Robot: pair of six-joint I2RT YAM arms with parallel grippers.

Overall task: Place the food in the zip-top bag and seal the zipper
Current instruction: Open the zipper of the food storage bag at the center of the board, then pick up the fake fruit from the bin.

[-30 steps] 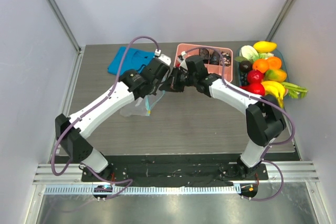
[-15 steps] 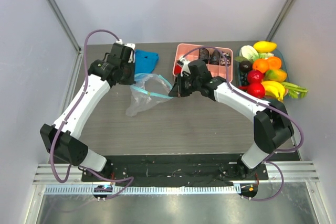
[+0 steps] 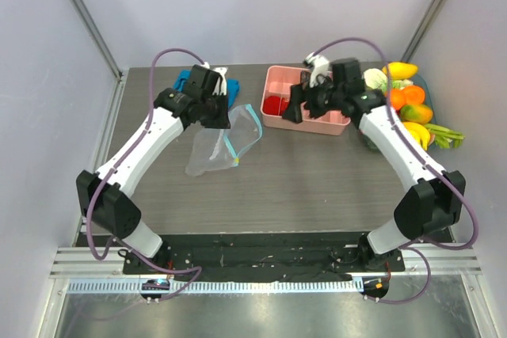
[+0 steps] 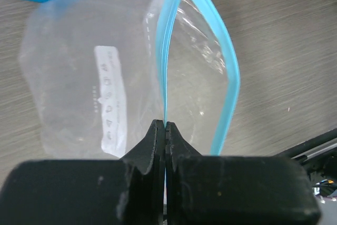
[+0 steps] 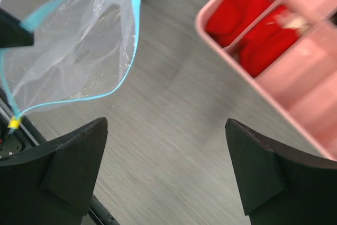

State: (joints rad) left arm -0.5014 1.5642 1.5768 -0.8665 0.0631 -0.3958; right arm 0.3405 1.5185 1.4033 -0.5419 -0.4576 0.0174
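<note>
The clear zip-top bag point(image 3: 212, 146) lies left of centre with its mouth gaping toward the right. Its white label point(image 4: 108, 104) faces up. My left gripper point(image 4: 165, 126) is shut on one lip of the teal zipper point(image 4: 164, 61), and the other lip point(image 4: 229, 77) bows away from it. My right gripper point(image 5: 166, 130) hangs open and empty over a pink tray. It holds nothing. The food point(image 3: 398, 103), with an orange, bananas and red round pieces, is piled at the far right.
A pink divided tray point(image 3: 273, 119) at the back centre holds red pieces point(image 5: 247, 19) in its left compartments. A folded blue cloth point(image 3: 183, 79) lies behind the left arm. Grey walls close in the table on the left, back and right.
My right gripper has let go of the bag's lip, opened wide and drawn back right to the pink tray. My left gripper still pinches the zipper and has shifted right; the bag's mouth now gapes.
</note>
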